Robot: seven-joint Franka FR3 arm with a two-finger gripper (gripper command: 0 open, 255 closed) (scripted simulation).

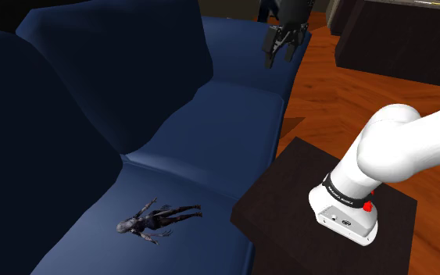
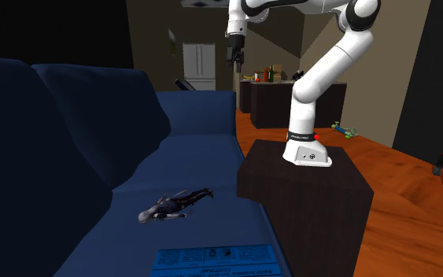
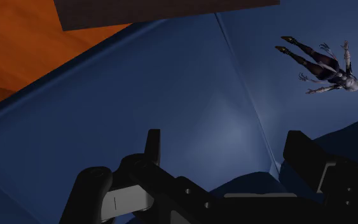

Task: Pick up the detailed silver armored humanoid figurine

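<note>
Wrist view: fingers [image 3: 152, 145] spread wide, holding nothing. Figurine [image 3: 323, 63] lies flat on sofa seat [image 1: 210, 125], well apart from them. Risk: thin limbs, soft seat; fingers likely dig in or pinch a leg, and it slips.

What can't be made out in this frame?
Figurine: face and armour detail too small and dim in the shoulder view.
Blue printed sheet on the sofa: cut off by the second exterior view's bottom edge, print too small to read.
Arm: cut off by the shoulder view's right edge.
</note>
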